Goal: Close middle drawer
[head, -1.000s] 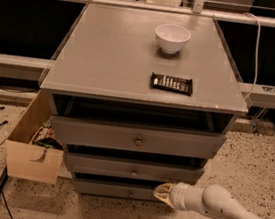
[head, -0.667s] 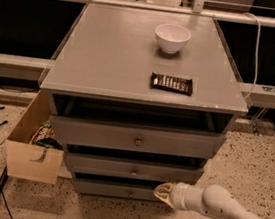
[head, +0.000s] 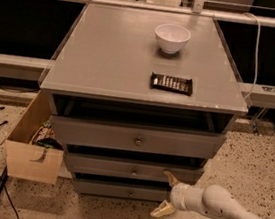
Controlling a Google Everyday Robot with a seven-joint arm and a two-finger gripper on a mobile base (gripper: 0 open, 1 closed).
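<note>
Hardly anything but the opening claw has moved in the last second. The gripper [head: 166, 194] still hangs low at the cabinet's [head: 109, 52] front right, its claw spread apart. The upper finger [head: 171, 178] lies against the right part of the middle drawer [head: 105, 165], the lower one below the bottom drawer [head: 117, 190]. The middle drawer sits out as before, a dark gap showing above its front, so no push has landed yet. The top drawer [head: 99, 134] juts out too. Bowl [head: 172, 37] and snack bar [head: 171, 83] rest undisturbed on top. The shove inward is, I'd say, all still to come.
</note>
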